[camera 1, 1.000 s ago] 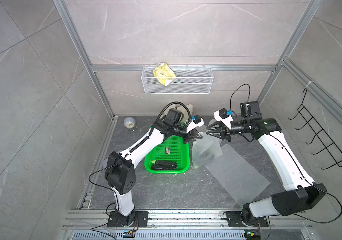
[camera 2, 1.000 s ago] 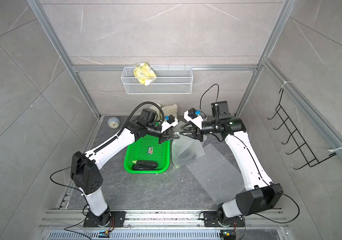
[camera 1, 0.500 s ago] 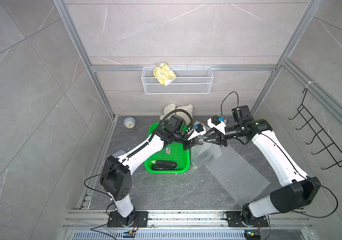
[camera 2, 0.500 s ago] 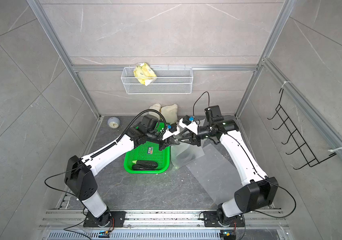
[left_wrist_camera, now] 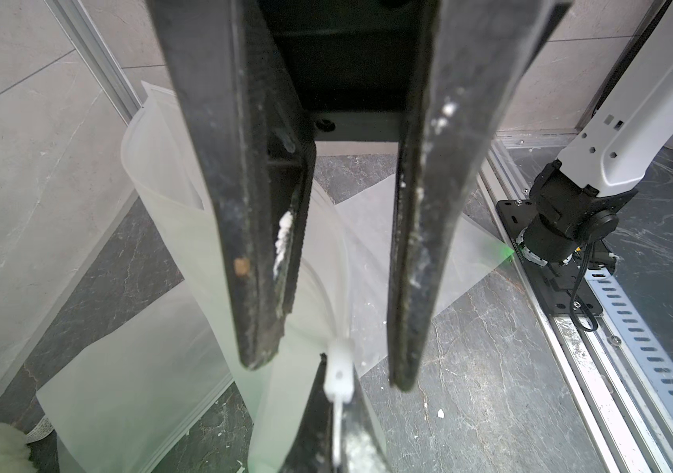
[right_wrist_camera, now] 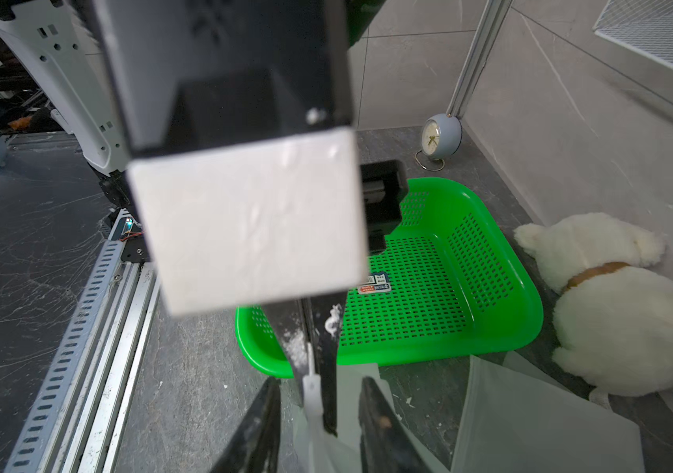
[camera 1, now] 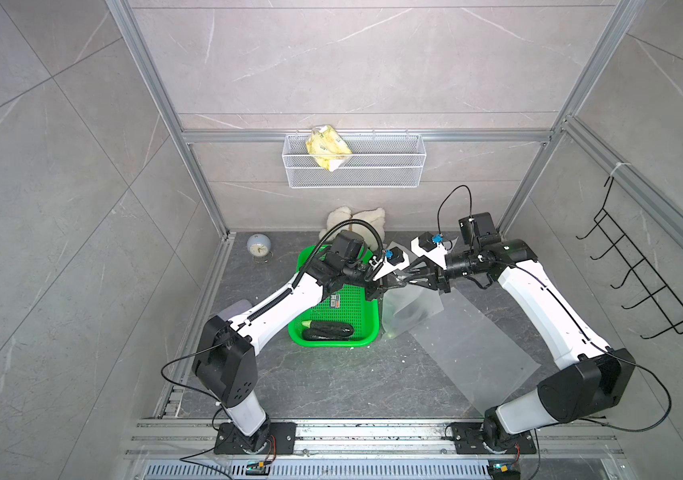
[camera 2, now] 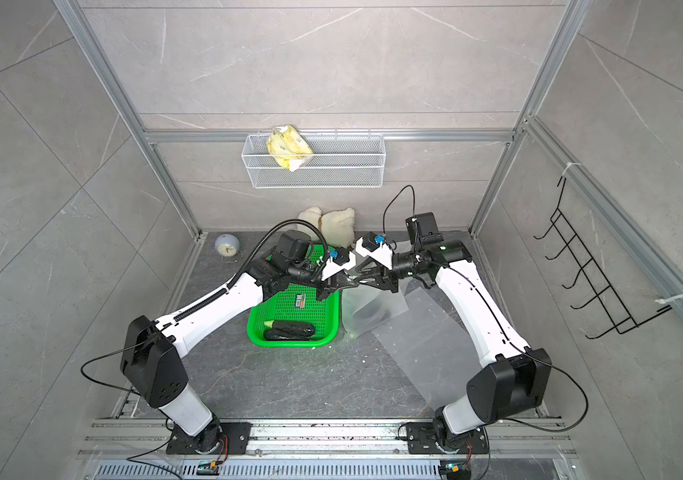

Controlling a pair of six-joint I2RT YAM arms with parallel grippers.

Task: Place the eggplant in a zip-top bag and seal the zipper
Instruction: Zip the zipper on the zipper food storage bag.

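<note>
The dark eggplant (camera 1: 327, 330) (camera 2: 289, 330) lies in the near end of the green tray (camera 1: 366, 307) (camera 2: 256, 332). A translucent zip-top bag (camera 1: 410, 307) (camera 2: 373, 309) hangs upright just right of the tray. My left gripper (camera 1: 389, 284) (camera 2: 337, 284) (left_wrist_camera: 336, 393) is shut on the bag's top edge right behind the white slider (left_wrist_camera: 338, 364) (right_wrist_camera: 312, 389). Facing it, my right gripper (camera 1: 404, 279) (camera 2: 352, 280) (right_wrist_camera: 320, 383) is open. Its fingers (left_wrist_camera: 261, 245) stand either side of the slider without pinching it. In the right wrist view the eggplant is hidden.
A flat clear plastic sheet (camera 1: 472, 353) lies on the floor under the right arm. A white plush toy (camera 1: 356, 218) (right_wrist_camera: 613, 311) and a small clock (camera 1: 258, 247) sit by the back wall. A wire basket (camera 1: 373, 166) hangs above; black hooks (camera 1: 643, 282) line the right wall.
Over the last second the right gripper came down, while the left one barely moved with the bag's top. The right gripper closed in on the left one, now straddling the slider. Little movement in the last half second.
</note>
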